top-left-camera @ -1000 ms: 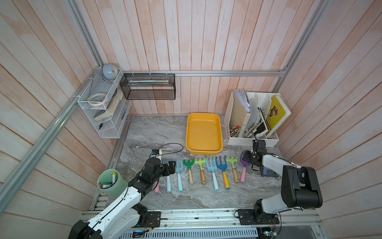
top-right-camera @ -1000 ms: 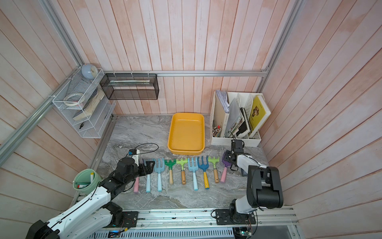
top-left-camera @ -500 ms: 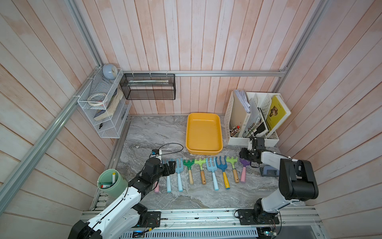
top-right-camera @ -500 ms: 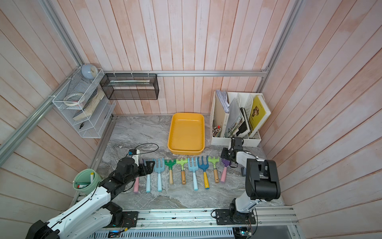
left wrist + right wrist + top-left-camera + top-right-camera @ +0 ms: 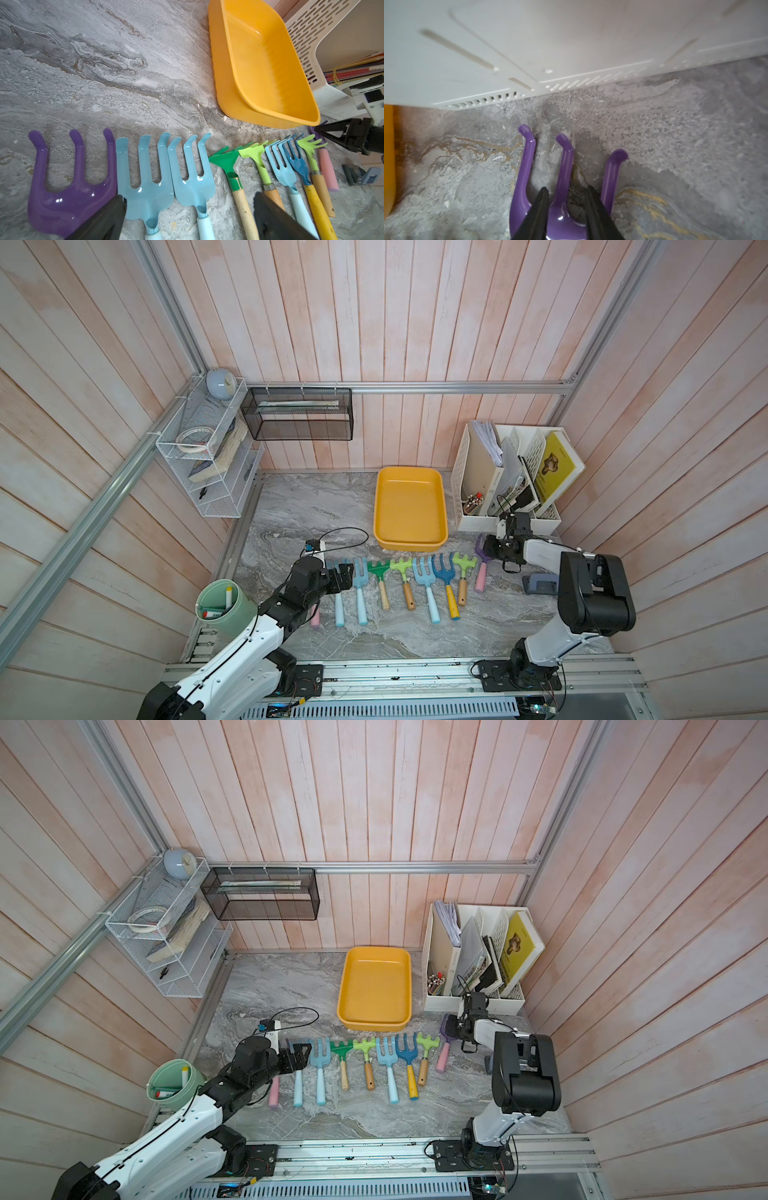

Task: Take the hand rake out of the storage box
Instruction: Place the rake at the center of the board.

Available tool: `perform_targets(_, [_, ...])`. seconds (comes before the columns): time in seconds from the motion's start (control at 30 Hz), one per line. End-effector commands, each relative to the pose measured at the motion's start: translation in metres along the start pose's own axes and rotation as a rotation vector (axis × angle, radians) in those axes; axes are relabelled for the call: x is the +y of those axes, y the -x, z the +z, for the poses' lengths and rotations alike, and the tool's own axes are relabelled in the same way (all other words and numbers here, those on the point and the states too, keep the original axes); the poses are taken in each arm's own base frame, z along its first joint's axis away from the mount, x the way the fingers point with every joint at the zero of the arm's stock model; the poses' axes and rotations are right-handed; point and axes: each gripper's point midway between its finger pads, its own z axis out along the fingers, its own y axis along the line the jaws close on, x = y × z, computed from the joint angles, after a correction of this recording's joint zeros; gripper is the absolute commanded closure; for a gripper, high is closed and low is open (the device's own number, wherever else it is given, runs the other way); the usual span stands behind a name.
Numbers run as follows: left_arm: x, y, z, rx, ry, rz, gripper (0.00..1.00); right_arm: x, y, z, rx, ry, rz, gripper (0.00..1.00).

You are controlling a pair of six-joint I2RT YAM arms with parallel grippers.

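Note:
The yellow storage box (image 5: pixel 409 510) (image 5: pixel 374 986) (image 5: pixel 259 62) stands empty at the back of the table. Several hand rakes lie in a row in front of it. A purple one with a pink handle (image 5: pixel 481 578) (image 5: pixel 444 1056) (image 5: pixel 611 172) is at the row's right end. My right gripper (image 5: pixel 489 549) (image 5: pixel 454 1029) (image 5: pixel 566 190) hovers low over its head. Its fingers are narrowly apart astride the middle tine, with table showing between one finger and the tine. My left gripper (image 5: pixel 343 576) (image 5: pixel 297 1052) (image 5: pixel 189 216) is wide open over the light-blue rakes (image 5: pixel 145 187) at the left end.
A white perforated file organizer (image 5: pixel 509 522) stands just behind the right gripper. A grey-blue hole punch (image 5: pixel 540 584) lies right of the row. A green cup (image 5: pixel 224 605) sits at the front left. A black cable (image 5: pixel 345 531) loops behind the left gripper. Wire shelves hang on the walls.
The right gripper's jaws have narrowed over the purple rake's head, and it has shifted slightly to the left. The left arm has not moved, but the rakes at the right end have shifted slightly.

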Motion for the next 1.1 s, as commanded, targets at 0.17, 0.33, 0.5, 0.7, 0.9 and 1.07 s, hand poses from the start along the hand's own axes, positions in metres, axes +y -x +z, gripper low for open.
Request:
perform_targets(0.17, [0.001, 0.001, 0.001, -0.013, -0.005, -0.008, 0.00, -0.001, -0.008, 0.004, 0.065, -0.004, -0.028, 0.67])
perform_targets(0.33, [0.001, 0.001, 0.001, -0.013, -0.003, -0.008, 0.00, -0.004, -0.004, -0.018, 0.037, -0.053, -0.008, 0.66])
perform_targets(0.5, [0.003, 0.000, 0.002, -0.009, 0.006, -0.007, 0.00, 0.036, 0.000, -0.064, -0.092, 0.044, 0.019, 0.56])
perform_targets(0.7, [0.002, 0.000, 0.003, -0.006, 0.001, -0.006, 0.00, 0.081, -0.042, -0.094, -0.103, 0.149, 0.018, 0.55])
perform_targets(0.9, [0.002, -0.001, 0.003, -0.004, -0.001, -0.008, 0.00, 0.099, -0.079, -0.087, 0.003, 0.136, -0.053, 0.55])
perform_targets(1.07, [0.002, 0.000, 0.002, -0.012, -0.003, -0.009, 0.00, 0.084, -0.103, -0.083, 0.090, 0.023, -0.083, 0.54])
